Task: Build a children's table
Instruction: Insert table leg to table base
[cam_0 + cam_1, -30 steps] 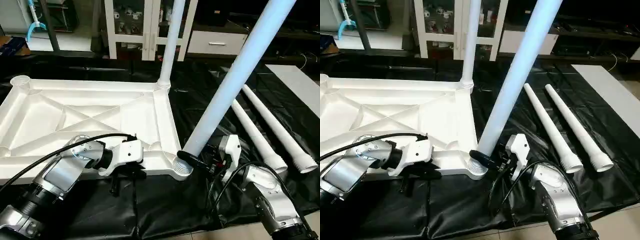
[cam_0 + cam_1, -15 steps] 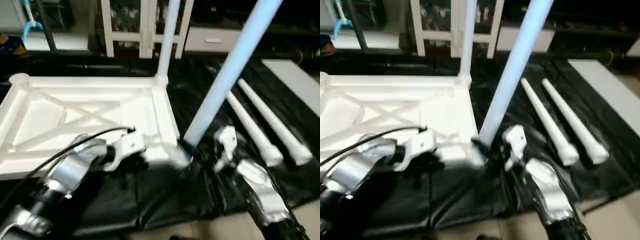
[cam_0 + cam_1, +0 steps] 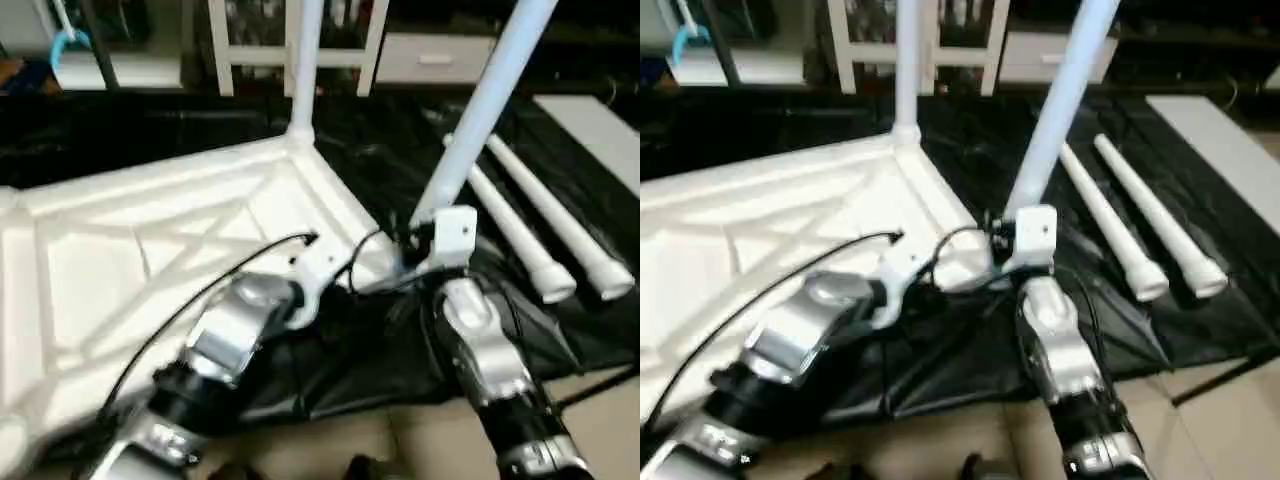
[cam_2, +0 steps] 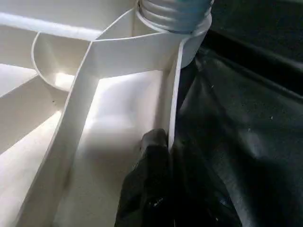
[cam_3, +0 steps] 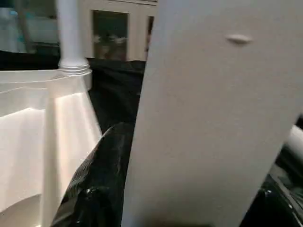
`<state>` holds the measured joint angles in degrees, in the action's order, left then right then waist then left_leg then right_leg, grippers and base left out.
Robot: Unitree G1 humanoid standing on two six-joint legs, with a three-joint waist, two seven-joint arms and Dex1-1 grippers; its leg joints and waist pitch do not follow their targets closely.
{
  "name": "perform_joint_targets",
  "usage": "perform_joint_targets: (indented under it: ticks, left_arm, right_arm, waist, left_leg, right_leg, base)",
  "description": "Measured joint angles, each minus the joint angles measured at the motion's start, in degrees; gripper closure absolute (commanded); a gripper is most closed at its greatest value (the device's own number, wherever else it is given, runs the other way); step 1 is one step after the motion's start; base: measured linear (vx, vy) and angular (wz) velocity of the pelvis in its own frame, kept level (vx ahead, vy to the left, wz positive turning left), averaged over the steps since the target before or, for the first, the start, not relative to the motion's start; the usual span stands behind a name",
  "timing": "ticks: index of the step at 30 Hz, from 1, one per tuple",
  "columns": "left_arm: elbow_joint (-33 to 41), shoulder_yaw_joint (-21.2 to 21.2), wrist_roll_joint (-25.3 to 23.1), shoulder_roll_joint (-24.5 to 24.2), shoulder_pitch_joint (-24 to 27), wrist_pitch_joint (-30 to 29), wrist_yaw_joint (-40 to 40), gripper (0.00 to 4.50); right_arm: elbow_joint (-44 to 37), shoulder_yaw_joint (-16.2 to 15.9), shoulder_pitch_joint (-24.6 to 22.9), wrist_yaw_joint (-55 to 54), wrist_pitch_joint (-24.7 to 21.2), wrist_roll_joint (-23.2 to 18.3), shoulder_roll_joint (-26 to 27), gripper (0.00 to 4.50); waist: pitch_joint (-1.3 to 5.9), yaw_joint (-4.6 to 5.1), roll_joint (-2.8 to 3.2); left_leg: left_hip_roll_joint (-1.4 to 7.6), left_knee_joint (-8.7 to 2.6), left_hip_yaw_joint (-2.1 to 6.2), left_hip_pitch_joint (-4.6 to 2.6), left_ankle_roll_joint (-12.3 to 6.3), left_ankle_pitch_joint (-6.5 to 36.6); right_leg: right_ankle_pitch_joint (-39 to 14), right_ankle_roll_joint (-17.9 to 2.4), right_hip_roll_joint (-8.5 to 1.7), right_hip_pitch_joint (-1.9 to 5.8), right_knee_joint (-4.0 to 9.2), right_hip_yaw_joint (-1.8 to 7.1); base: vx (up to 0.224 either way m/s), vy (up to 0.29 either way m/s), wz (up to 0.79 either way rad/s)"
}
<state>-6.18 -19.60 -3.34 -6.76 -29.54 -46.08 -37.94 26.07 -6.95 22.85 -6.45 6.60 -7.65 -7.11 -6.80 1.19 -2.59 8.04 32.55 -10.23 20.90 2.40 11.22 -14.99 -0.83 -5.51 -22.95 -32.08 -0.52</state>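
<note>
Behind right gripper (image 3: 418, 243) — leg (image 3: 478, 110) base hidden

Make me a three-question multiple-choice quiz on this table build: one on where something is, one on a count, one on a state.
1. Where do the loose legs lie?
A. on the black sheet, on the robot's right
B. inside the tabletop
C. on the cabinet

2. How many legs stand in corner sockets?
A. none
B. two
C. four

3. What is the left gripper doing?
A. hanging open in the air
B. shut on the tabletop rim
C. holding a loose leg

Answers:
1 A, both lie right of the tabletop on the black sheet.
2 B, the far leg and the near leg.
3 B, its fingers pinch the thin wall.
</note>
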Motion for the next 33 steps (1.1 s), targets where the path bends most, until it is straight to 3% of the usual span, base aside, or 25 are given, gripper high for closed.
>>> perform_joint_targets:
  ticks: [3, 5, 12, 19, 22, 26, 33]
  left_arm:
    - [-0.03, -0.02, 0.2, 0.25, -0.39, -0.23, 0.7, 4.5]
    - [-0.03, -0.01, 0.54, 0.36, -0.65, -0.45, 1.03, 4.5]
    - [0.24, -0.02, 1.12, 0.2, -1.13, -1.01, 1.35, 4.5]
    - [1.04, -1.14, 1.92, -3.33, -1.04, 1.88, -1.29, 4.5]
    - [1.12, -1.2, 2.28, -4.58, -1.02, 3.03, -2.45, 4.5]
    - [1.31, -1.14, 1.97, -5.7, -1.02, 4.78, -2.37, 4.5]
    - [1.45, -0.71, 1.98, -6.89, -1.06, 6.9, -1.81, 4.5]
  right_arm:
    - [1.2, 0.0, 0.8, -3.44, 1.18, 1.29, 0.55, 2.52]
    - [1.87, 0.0, 1.37, -4.13, 1.83, 1.55, 0.62, 2.5]
    - [3.51, 0.69, 1.67, -3.85, 5.26, 1.31, 1.17, 2.5]
    - [4.43, 2.03, 1.15, 5.06, 8.94, -1.27, 0.91, 2.5]
    - [3.8, 1.96, 0.18, 7.41, 10.24, -1.92, 0.46, 1.81]
    - [3.7, 0.54, -2.05, 11.0, 10.52, -1.86, -0.13, 1.47]
    - [4.25, 1.18, -4.31, 16.54, 10.43, -3.28, -0.38, 0.88]
  waist:
    - [0.02, -0.01, 0.02]
    - [0.01, 0.04, 0.01]
    - [0.14, 0.0, -0.09]
    - [0.18, 0.04, -0.2]
    - [0.17, -0.03, -0.2]
    - [0.22, 0.03, -0.21]
    - [0.28, 0.13, -0.27]
  left_leg:
    - [-0.04, 0.13, -0.7, 0.27, -1.52, -0.93]
    - [-0.04, 0.03, -1.19, 0.33, -1.52, -0.92]
    - [0.02, 0.09, -1.28, 0.95, -1.53, -0.93]
    - [0.36, 0.16, -1.29, 1.21, -1.5, -0.95]
    - [0.44, 0.16, -1.29, 1.31, -1.48, -0.95]
    - [0.59, 0.31, -1.39, 1.63, -1.42, -0.99]
    - [0.94, 1.18, -1.46, 2.28, -1.43, -1.0]
  right_leg:
    - [2.14, 0.18, -0.1, -0.22, 0.07, 0.57]
    - [2.37, 0.51, -0.07, -0.52, 0.04, 1.14]
    - [3.56, 1.49, 0.0, -1.01, 0.05, 1.34]
    - [4.94, 1.73, 0.18, -1.26, 0.02, 1.19]
    - [5.43, 2.12, 0.2, -1.35, -0.04, 1.16]
    - [6.25, 2.01, 0.22, -1.64, -0.06, 1.11]
    - [7.09, 1.75, 0.27, -2.13, -0.33, 0.97]
  base:
    - [0.0, 0.0, 0.0]
    - [0.0, 0.0, 0.0]
    - [0.0, 0.0, 0.0]
    - [0.0, 0.0, 0.0]
    - [0.0, 0.0, 0.0]
    - [0.0, 0.0, 0.0]
    - [0.0, 0.0, 0.0]
